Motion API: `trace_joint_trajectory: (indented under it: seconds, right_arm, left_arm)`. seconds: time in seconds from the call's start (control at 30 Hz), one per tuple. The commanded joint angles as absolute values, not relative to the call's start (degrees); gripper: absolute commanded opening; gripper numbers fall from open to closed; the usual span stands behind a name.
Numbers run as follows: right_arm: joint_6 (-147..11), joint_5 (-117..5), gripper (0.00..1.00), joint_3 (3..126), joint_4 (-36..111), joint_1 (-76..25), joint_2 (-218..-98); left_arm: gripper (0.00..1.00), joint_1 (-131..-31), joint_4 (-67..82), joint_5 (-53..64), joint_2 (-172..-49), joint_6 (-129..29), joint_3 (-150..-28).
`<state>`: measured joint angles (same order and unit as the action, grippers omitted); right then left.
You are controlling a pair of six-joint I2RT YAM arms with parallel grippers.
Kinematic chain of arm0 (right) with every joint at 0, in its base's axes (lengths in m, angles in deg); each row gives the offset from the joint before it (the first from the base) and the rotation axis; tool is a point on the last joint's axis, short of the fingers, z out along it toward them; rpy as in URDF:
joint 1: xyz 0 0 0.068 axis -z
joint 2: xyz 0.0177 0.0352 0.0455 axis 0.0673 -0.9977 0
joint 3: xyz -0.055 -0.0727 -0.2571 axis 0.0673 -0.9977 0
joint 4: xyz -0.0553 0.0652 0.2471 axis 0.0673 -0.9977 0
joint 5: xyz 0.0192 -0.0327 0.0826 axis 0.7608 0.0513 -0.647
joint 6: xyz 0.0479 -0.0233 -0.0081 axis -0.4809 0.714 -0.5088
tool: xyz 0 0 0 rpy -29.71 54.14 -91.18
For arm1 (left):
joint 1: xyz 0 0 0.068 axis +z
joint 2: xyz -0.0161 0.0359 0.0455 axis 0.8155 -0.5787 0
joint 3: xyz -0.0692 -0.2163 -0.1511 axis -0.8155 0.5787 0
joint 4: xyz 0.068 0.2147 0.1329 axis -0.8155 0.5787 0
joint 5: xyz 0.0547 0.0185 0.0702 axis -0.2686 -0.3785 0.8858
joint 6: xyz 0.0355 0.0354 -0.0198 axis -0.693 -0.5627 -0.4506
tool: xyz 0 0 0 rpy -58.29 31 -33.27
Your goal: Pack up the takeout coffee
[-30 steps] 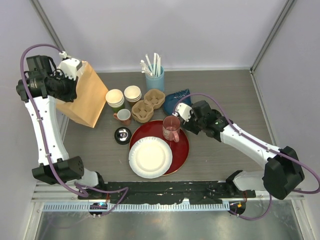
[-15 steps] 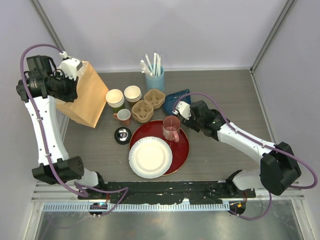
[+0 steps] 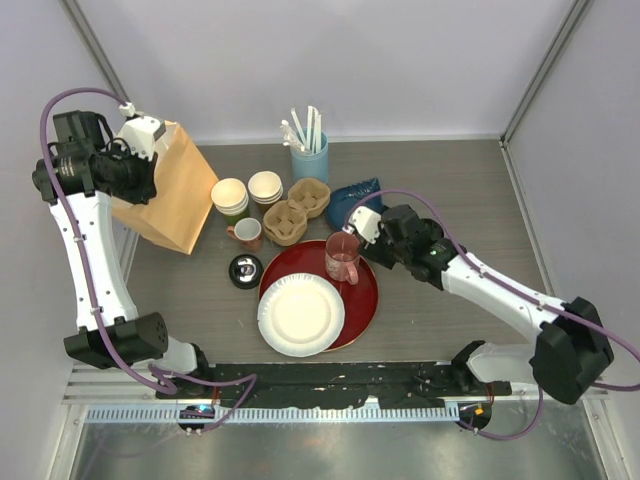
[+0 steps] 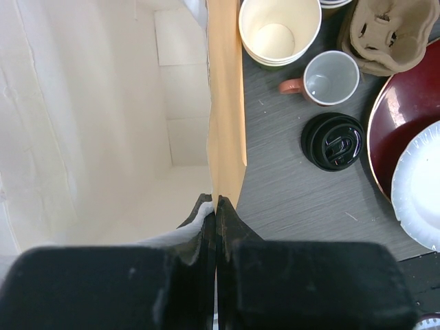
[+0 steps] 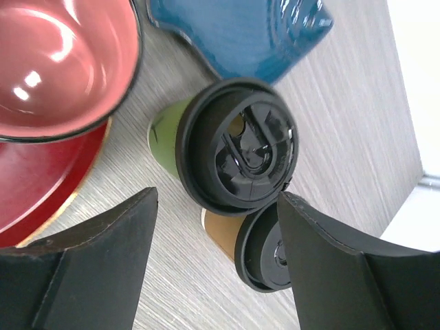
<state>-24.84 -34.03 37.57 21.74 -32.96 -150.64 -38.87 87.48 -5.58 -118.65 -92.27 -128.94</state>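
Note:
In the right wrist view the green-sided cup [image 5: 237, 152] with its black lid stands between my open right gripper's [image 5: 216, 206] fingers [image 5: 89, 268]. The kraft-brown cup [image 5: 265, 251] with a black lid stands right behind it, against the other finger. In the top view the right gripper [image 3: 368, 232] hovers over both cups and hides them, next to the pink mug [image 3: 342, 258]. My left gripper [image 4: 216, 206] is shut on the rim of the brown paper bag [image 3: 165, 195] at the far left and holds its mouth [image 4: 103, 137] open.
The pink mug and a white paper plate [image 3: 300, 315] sit on a red plate [image 3: 365, 295]. A blue pouch [image 3: 352, 200] lies behind the cups. Stacked lidless cups [image 3: 230, 197], pulp carriers [image 3: 295, 210], a small mug [image 3: 246, 233], a black lid [image 3: 245, 270] and a straw holder [image 3: 309, 155] crowd the middle.
The right gripper stayed almost in place beside the pink mug over the cups. The left arm and bag have not moved.

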Motion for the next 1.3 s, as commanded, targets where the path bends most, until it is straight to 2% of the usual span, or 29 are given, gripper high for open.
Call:
trace_joint_trajectory:
  seconds: [0.0, 0.2, 0.27, 0.3, 0.33, 0.4, 0.43, 0.73, 0.93, 1.1, 1.27]
  right_arm:
    - [-24.9, -40.6, 0.77, 39.1, 23.9, -33.8, -143.1]
    - [-29.5, -51.5, 0.79, 41.5, 20.0, -33.8, -139.2]
    - [-33.0, -52.9, 0.70, 40.4, 20.0, -33.8, -138.6]
    - [-34.9, -54.3, 0.60, 40.0, 20.1, -33.8, -138.4]
    - [-39.2, -54.9, 0.32, 38.5, 20.7, -33.8, -138.3]
    - [-43.6, -56.2, 0.09, 36.2, 22.8, -33.7, -138.1]
    - [-47.8, -56.8, 0.01, 32.9, 26.2, -33.7, -137.4]
    - [-54.6, -51.8, 0.01, 14.5, 54.7, -32.9, -132.0]
    - [-51.1, -48.7, 0.01, 8.7, 72.8, -31.7, -140.5]
    - [-46.9, -48.4, 0.01, 11.6, 75.7, -31.6, -147.9]
    - [-43.1, -44.5, 0.01, 15.5, 72.0, -31.0, -152.4]
  left_arm:
    - [0.00, -38.8, 87.1, -7.4, -118.1, -92.5, -129.9]
    - [0.00, -38.7, 87.2, -8.4, -118.2, -92.3, -129.9]
    - [0.00, -38.7, 87.2, -8.4, -118.2, -92.4, -129.7]
    - [0.00, -38.7, 87.1, -8.4, -118.1, -92.6, -129.5]
    - [0.00, -38.7, 87.2, -8.4, -117.9, -92.7, -129.4]
    - [0.00, -38.7, 87.0, -8.4, -117.8, -92.9, -129.0]
    - [0.00, -38.8, 86.9, -8.4, -117.7, -92.9, -128.8]
    - [0.00, -38.7, 86.6, -8.6, -117.7, -93.1, -128.2]
    - [0.00, -38.7, 86.4, -8.0, -117.8, -93.0, -127.6]
    - [0.00, -38.8, 87.2, -6.4, -118.2, -93.4, -129.7]
    - [0.00, -38.7, 87.2, -6.1, -118.0, -93.3, -130.3]
